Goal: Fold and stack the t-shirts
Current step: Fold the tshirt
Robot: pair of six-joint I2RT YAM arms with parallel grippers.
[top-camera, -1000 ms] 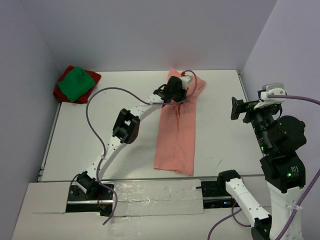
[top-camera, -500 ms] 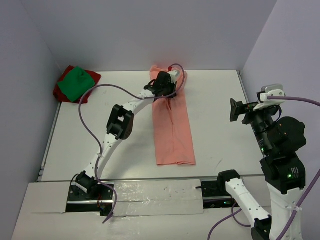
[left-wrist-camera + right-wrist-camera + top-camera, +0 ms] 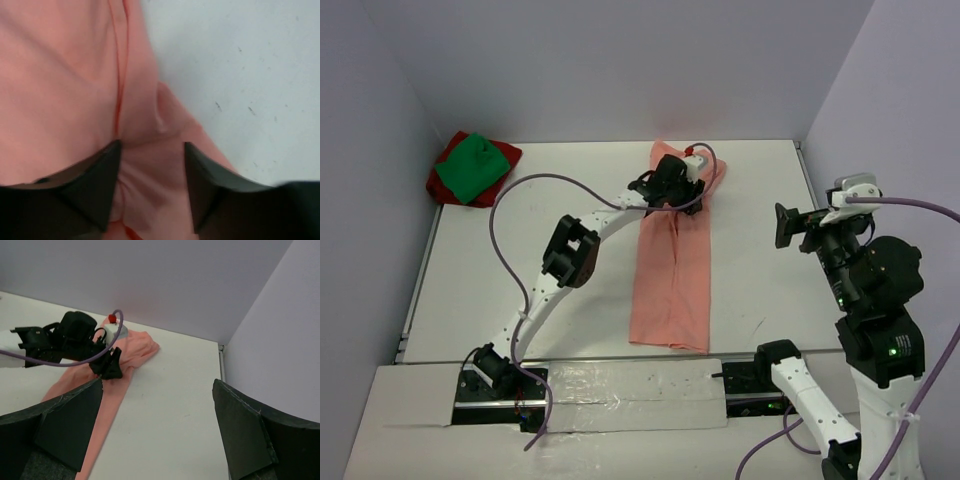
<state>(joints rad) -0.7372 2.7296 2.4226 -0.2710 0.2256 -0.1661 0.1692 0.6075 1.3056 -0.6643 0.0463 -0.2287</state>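
The salmon-pink t-shirt (image 3: pixel 672 270) lies folded into a long narrow strip down the middle of the table, its far end bunched (image 3: pixel 137 347). My left gripper (image 3: pixel 672 198) sits low over that far end. In the left wrist view its jaws (image 3: pixel 151 145) stand open, with wrinkled pink cloth (image 3: pixel 75 75) lying between and under the fingers (image 3: pixel 100 185). The green t-shirt (image 3: pixel 470 166) rests on the dark red one (image 3: pixel 445 187) in the far left corner. My right gripper (image 3: pixel 785 225) hovers open and empty above the table's right side (image 3: pixel 157 385).
The white table (image 3: pixel 520 280) is boxed in by lilac walls (image 3: pixel 620 70) on three sides. A taped strip (image 3: pixel 630 385) runs along the near edge between the arm bases. The left arm's purple cable (image 3: pixel 510 210) loops over the table's left half.
The left gripper swung the shirt's far end to the left, then back to the right, and its jaws have now opened off the cloth. The right arm barely shifted.
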